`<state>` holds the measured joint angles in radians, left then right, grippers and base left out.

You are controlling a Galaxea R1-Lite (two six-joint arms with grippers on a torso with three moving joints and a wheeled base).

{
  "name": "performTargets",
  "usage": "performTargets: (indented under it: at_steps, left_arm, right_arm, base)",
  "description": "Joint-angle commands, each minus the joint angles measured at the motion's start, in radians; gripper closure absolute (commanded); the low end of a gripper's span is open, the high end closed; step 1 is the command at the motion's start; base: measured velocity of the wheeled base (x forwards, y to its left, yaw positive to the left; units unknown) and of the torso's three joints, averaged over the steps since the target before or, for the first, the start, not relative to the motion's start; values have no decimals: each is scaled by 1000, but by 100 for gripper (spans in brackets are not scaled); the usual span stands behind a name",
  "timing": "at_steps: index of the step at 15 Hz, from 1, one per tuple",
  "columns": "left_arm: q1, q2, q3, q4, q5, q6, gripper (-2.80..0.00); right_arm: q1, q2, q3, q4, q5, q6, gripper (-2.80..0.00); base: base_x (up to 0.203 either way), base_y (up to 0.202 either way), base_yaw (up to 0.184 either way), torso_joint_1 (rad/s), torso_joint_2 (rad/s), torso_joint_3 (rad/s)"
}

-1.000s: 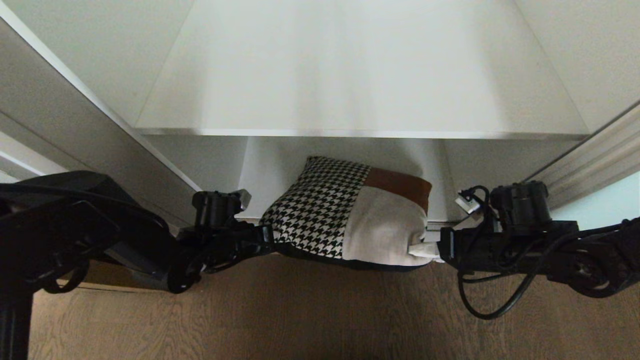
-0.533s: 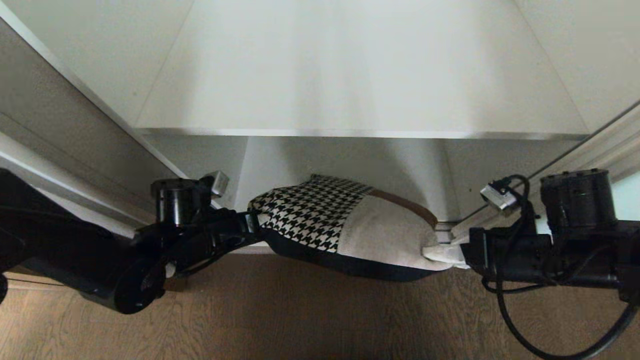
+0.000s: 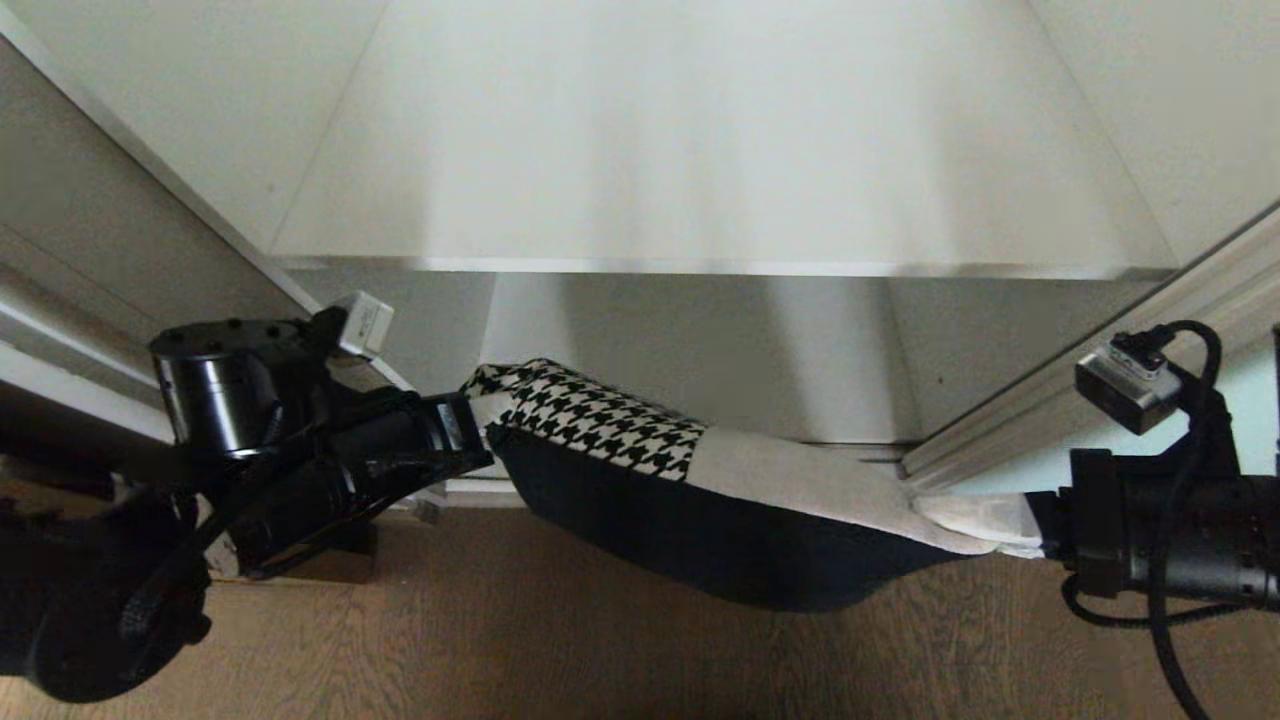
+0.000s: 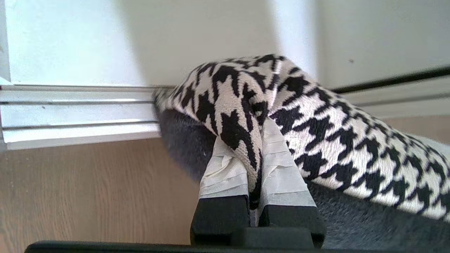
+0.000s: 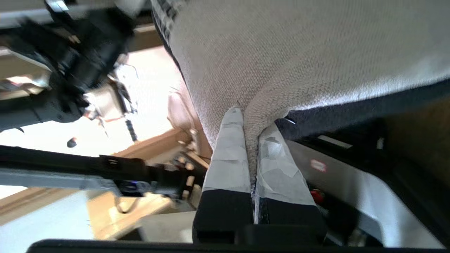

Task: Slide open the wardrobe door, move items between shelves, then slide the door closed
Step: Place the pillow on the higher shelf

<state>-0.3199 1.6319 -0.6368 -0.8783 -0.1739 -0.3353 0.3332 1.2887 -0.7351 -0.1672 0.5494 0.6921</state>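
You are carrying the rectangular cushion point(image 3: 700, 490), houndstooth at one end, plain grey-beige at the other, with a black underside, slung between both arms in front of the wide white shelf board point(image 3: 720, 180), whose front edge lies above and beyond it. Judging by that, the step in hand is the lift to the board: raise both ends together and keep them level, because the cushion sags in the middle and its belly hangs lowest. Bring that belly over the board's front edge before you push inward, or it may catch. The frosted pale aqua sliding door point(image 3: 1240, 395) stands to the right of the cushion with its pale frame close to the grey-beige corner, so keep that end clear. Brown wood-grain floor point(image 3: 600, 650) lies under the cushion. The left gripper point(image 4: 256, 165) is pinched tight on the houndstooth corner; the right gripper point(image 5: 251, 140) is pinched on the grey-beige corner.
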Motion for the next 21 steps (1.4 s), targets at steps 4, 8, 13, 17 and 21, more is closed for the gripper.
performTargets:
  at_steps: [4,8,13,17,21]
  left_arm:
    - [-113,-231,101,58,1,-2,0]
    - [-142,-281,139,71,7,1,0]
    - [-142,-313,164,65,7,10,0]
    - [-140,-331,150,69,7,9,0]
    - [-140,-328,153,71,8,6,0]
  right_arm:
    - [10,-183,1,53,-1,62,0]
    - [74,-259,2,145,-2,68,0]
    - [103,-270,5,152,0,72,0]
    - [106,-280,3,152,-2,72,0]
    - [106,-287,6,152,-2,72,0]
  base:
    - [0,0,0,0,0,0]
    - [0,0,0,0,0,0]
    - [0,0,0,0,0,0]
    - [-106,0,-1,1,2,3]
    - [-197,0,-1,2,2,6]
